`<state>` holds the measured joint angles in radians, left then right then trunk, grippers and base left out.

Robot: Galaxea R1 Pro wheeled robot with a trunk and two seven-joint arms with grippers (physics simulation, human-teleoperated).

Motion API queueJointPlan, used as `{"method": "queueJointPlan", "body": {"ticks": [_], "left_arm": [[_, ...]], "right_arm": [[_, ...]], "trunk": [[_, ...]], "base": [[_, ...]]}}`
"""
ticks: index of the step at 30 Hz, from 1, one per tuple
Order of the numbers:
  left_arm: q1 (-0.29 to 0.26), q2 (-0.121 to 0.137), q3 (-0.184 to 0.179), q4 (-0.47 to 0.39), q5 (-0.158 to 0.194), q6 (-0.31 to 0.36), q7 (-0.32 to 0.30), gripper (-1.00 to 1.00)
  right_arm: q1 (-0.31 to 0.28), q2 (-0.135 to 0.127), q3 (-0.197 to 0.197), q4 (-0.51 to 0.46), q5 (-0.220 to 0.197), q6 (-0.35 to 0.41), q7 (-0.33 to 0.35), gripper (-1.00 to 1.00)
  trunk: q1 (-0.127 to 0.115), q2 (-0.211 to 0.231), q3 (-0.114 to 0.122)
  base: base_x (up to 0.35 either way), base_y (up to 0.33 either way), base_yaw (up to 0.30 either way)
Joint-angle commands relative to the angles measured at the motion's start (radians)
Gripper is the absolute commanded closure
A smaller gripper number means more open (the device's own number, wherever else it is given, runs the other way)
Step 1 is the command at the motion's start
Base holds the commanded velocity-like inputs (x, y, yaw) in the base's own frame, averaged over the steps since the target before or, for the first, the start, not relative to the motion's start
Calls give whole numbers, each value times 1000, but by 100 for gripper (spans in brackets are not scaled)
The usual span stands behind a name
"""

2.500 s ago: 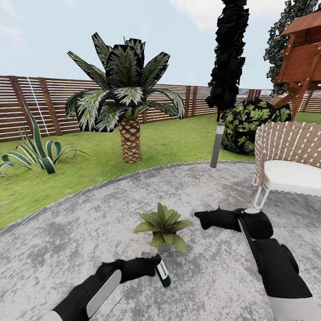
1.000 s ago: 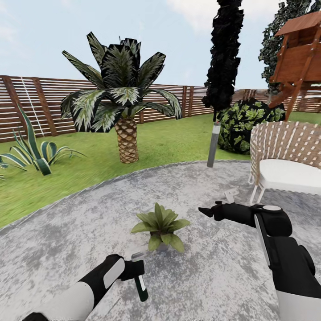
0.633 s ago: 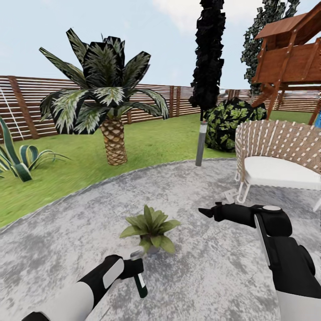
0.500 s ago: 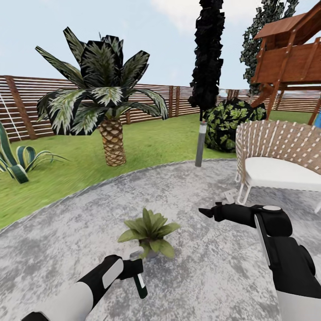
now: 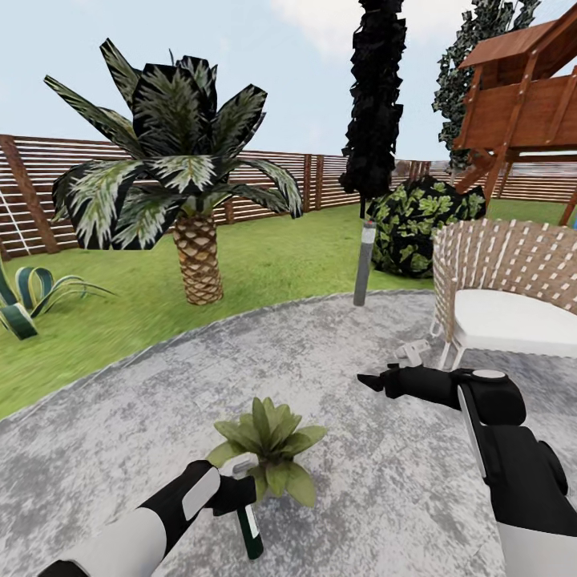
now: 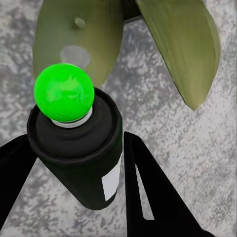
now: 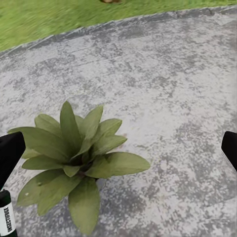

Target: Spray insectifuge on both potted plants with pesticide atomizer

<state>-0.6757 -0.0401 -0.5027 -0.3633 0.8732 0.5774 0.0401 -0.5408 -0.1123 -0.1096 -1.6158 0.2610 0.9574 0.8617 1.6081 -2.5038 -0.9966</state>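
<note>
This is a garden behind a home. Green lawn (image 5: 264,256) runs up to a round patch of grey stone paving (image 5: 377,481). A brown slat fence (image 5: 320,180) goes all the way around. A palm (image 5: 180,172) with a scaly trunk grows in the grass, with a spiky clump (image 5: 32,288) near it, a tall dark tree (image 5: 377,96) and a leafy bush (image 5: 421,224). A woven chair (image 5: 505,296) with a white seat stands on the stone, and a wooden playhouse (image 5: 521,88) rises behind it. A small potted plant (image 5: 268,445) sits on the paving.
</note>
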Motion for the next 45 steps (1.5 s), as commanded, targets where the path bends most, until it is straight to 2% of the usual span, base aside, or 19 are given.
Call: {"method": "queueJointPlan", "body": {"ticks": [1,5,9,14,17,20,22,36,45], "left_arm": [[-1,0,-5,-1,8,2,5,100],[-1,1,-5,0,10,3,4,100],[-1,1,-3,1,11,24,4,100],[-1,1,-2,1,15,32,3,100],[-1,5,-3,1,78,88,3,100],[-1,10,-3,2,122,144,9,100],[-1,11,-3,5,132,155,8,100],[-1,5,-6,7,138,150,18,100],[-1,-6,-10,4,129,148,20,100]], "right_arm": [[-1,0,-1,-1,10,3,10,-100],[-1,0,1,-1,10,11,11,-100],[-5,-2,5,-1,10,74,10,-100],[-4,0,7,-1,11,85,10,-100],[-4,0,8,-1,11,89,10,-100],[-4,0,8,-1,14,90,10,-100],[-4,1,8,-1,17,90,10,-100],[-2,9,8,-1,23,90,9,-100],[-2,10,8,-1,23,90,8,-100]], "trunk": [[0,0,-1],[0,0,-1],[0,0,-1],[0,0,-1],[0,0,-1],[0,0,-1],[0,0,-1],[0,0,-1],[0,0,-1]], "base": [[85,0,0],[31,0,0],[4,0,0],[0,0,0],[0,0,0],[0,0,0],[0,0,0],[-60,-50,0],[-3,-283,0]]}}
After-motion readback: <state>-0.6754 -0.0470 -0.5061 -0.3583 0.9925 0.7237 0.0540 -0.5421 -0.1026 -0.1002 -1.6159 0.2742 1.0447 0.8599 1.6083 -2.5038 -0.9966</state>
